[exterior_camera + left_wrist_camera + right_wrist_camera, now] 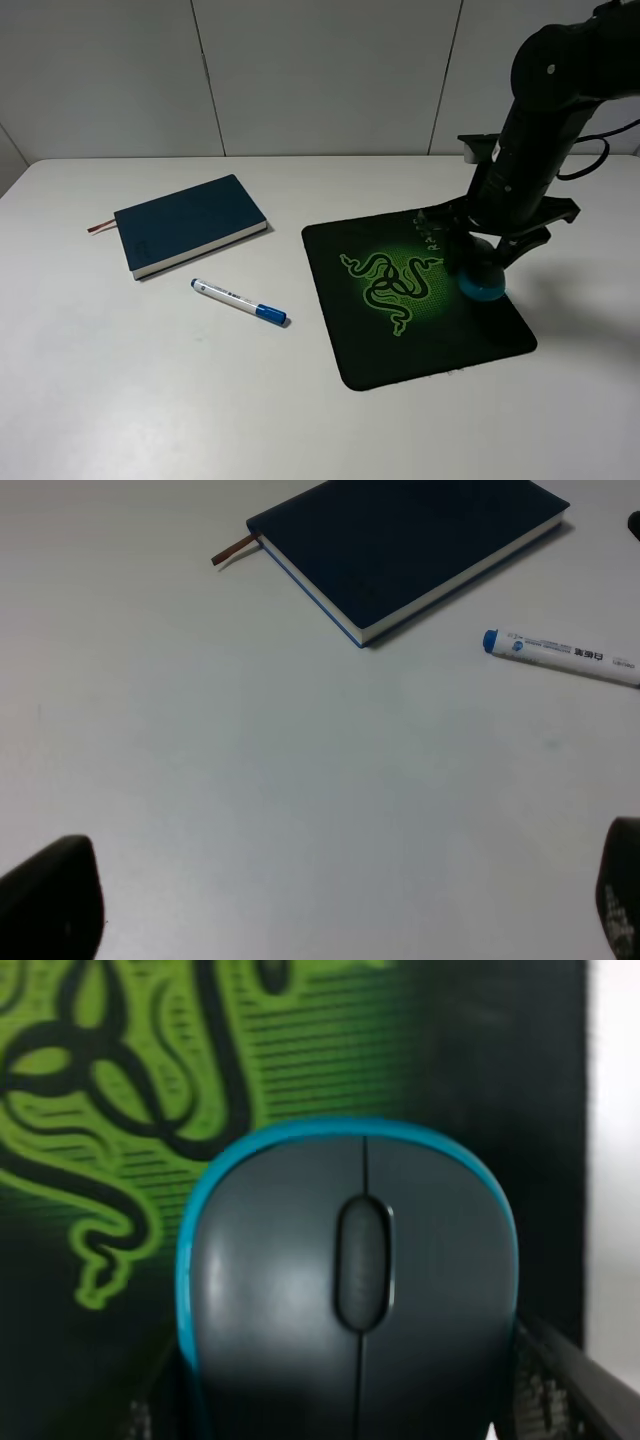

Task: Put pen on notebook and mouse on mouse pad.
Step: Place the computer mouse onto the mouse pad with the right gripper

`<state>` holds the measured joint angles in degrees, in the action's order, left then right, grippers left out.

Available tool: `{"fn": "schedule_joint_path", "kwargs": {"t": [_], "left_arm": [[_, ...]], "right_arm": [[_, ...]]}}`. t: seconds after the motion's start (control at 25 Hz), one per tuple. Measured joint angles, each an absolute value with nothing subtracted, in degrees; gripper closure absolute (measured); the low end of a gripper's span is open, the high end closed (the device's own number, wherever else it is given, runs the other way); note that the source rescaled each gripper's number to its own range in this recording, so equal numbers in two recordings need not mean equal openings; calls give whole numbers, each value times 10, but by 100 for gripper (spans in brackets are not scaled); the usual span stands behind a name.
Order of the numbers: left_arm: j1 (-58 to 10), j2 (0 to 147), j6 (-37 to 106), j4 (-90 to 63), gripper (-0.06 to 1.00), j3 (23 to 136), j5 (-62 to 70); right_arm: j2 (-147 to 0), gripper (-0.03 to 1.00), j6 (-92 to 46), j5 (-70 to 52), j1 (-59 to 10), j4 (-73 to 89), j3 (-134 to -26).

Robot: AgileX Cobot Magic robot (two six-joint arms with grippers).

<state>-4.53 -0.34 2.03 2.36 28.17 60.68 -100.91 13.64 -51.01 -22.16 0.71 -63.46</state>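
The black mouse pad [430,350] lies on the surface [120,400], with the blue notebook [190,225] well to its left. The right gripper [478,262] has its jaws clamped on the mouse [481,288] over the pad's right side. The pen [238,301] lies on the surface beside the notebook. The left gripper [335,905] holds its jaws wide apart.

So the notebook [190,226] is laid on the table [90,400] toward the far left, with the pen [239,301] parked near it at 5 o'clock, not touching. The mouse pad [360,345] is spread out at the pen's 3 o'clock, and the mouse [483,287] is found over the pad's 3 o'clock side.
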Motion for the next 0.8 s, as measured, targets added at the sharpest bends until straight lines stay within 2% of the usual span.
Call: {"fn": "schedule_joint_path", "kwargs": {"t": [0.4,0.8], "left_arm": [[-45,-3,20,24,-4,282,607],[-45,-3,20,24,-4,282,607]], "right_arm": [[-1066,96,137,-509,-267,5,-684],[-1110,96,135,-495,-290,7,-687]]}}
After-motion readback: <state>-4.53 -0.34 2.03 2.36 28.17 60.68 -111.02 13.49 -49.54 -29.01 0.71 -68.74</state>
